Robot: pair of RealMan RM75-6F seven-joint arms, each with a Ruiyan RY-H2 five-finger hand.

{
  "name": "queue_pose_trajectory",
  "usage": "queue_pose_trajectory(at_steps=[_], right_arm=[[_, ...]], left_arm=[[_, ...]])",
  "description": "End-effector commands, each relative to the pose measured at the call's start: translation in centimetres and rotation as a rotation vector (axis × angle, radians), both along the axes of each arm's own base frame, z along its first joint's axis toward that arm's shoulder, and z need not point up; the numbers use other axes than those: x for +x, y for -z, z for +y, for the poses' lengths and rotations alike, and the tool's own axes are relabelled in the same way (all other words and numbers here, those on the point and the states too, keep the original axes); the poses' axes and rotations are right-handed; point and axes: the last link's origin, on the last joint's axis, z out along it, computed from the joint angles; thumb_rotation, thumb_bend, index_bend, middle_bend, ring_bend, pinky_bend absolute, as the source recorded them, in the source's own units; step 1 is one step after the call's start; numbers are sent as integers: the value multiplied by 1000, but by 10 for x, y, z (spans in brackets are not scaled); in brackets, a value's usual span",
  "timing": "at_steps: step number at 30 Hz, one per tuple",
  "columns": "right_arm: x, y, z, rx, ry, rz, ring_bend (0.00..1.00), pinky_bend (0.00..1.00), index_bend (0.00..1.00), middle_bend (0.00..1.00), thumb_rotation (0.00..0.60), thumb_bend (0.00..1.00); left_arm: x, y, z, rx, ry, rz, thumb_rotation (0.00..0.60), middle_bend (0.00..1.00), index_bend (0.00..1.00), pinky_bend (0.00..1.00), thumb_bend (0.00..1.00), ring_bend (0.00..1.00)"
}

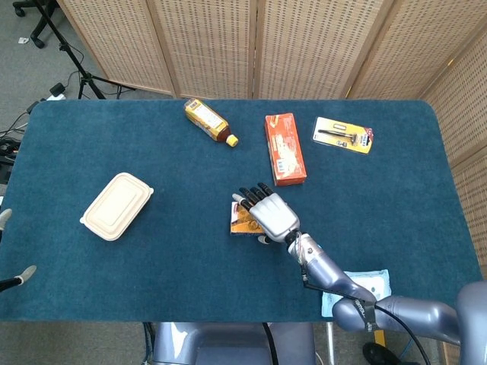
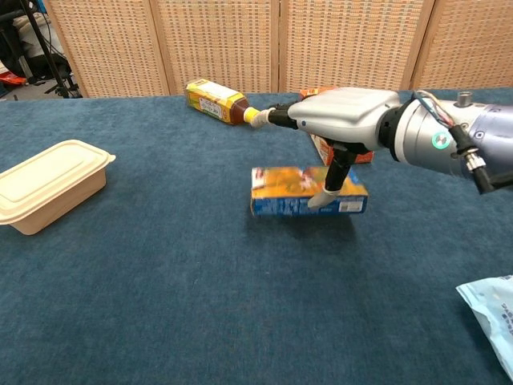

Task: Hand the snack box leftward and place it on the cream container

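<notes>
At the far left edge of the head view, only the fingertips of my left robot hand (image 1: 15, 275) show, off the blue surface (image 1: 183, 258); they are well apart. The cream container (image 1: 116, 205) lies lid-on toward the left of the surface, with open cloth all round it and well apart from everything else. Further back, a yellow bottle (image 1: 207, 120) lies on its side, its cap pointing toward the middle.

Near the middle, the snack box (image 2: 309, 191) is in the air above the surface, long side toward the chest camera. My right robot hand (image 2: 341, 116) is spread over its top, fingers stretched out flat beyond it and the thumb down against the box's front face; whether this amounts to a grip I cannot tell. Between the box and the cream container lies bare cloth, nothing in the way.

Just behind my right robot hand lies the orange carton (image 1: 284, 148), partly hidden by it in the chest view. To its right sits a yellow blister pack (image 1: 343, 134). At the near right edge lies a pack of wet wipes (image 1: 373, 289), partly under my forearm.
</notes>
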Motion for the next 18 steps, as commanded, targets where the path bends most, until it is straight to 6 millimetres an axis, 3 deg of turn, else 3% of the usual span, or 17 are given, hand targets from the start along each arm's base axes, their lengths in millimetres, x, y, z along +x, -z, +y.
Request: queue_pose_trajectory(at_steps=[1,5,10,13,15,18], right_arm=[[5,-22,19,-18,-3,-34,0,0,0,0,600,0],[-16,-62,33,-71,-15,-62,0,0,0,0,600,0],[-75,-130,50,-218,51,-118,0,0,0,0,600,0],[-117,-163,62,-292,118,-153,0,0,0,0,600,0],[-134,-174,69,-310,135,-166,0,0,0,0,600,0],[-174,-194,92,-304,203,-225,0,0,0,0,600,0]], left_arm=[[1,0,0,-6,3,-3,600,0,0,0,0,0],[5,3,1,-33,31,-4,600,0,0,0,0,0],[29,17,14,-123,155,-1,600,0,0,0,0,0],[54,31,30,-187,233,-6,600,0,0,0,0,0],[65,38,38,-225,256,-6,600,0,0,0,0,0],[99,63,66,-337,346,-18,600,0,0,0,0,0]])
